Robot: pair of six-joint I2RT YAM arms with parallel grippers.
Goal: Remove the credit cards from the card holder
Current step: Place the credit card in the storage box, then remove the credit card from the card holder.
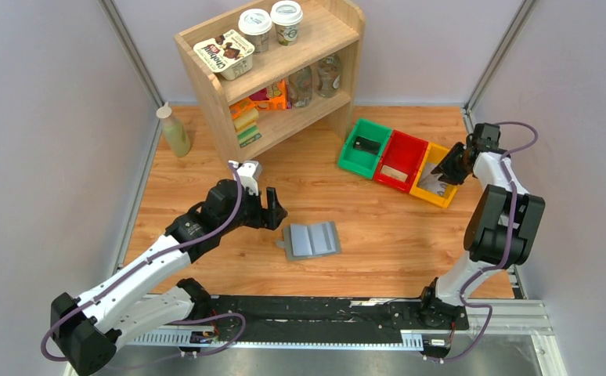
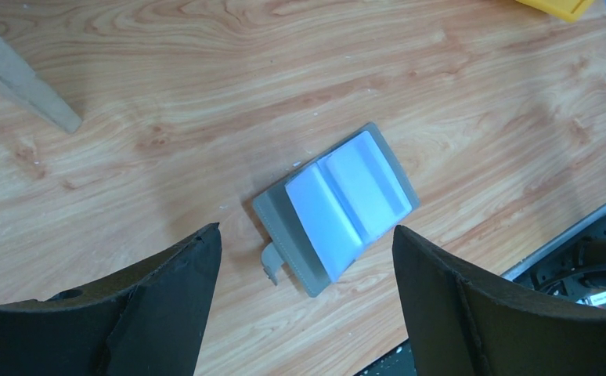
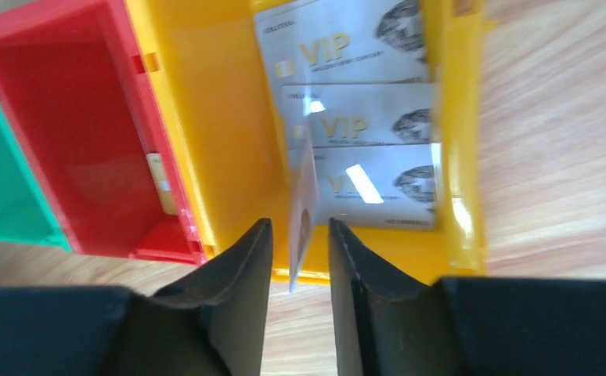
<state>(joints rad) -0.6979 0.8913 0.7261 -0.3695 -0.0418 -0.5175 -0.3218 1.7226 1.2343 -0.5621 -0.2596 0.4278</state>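
Three bins (image 1: 411,150), two cups (image 1: 255,23), one card holder (image 1: 312,240)

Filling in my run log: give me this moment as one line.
left gripper: open above open holder | right gripper: parted, card between, over yellow bin | binned: three cards

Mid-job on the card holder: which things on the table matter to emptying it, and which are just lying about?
Belongs to the job: card holder, lying open; three cards in the yellow bin; one card on edge between the fingers of the right gripper.
Just lying about: green bin; red bin; wooden shelf with cups; bottle.
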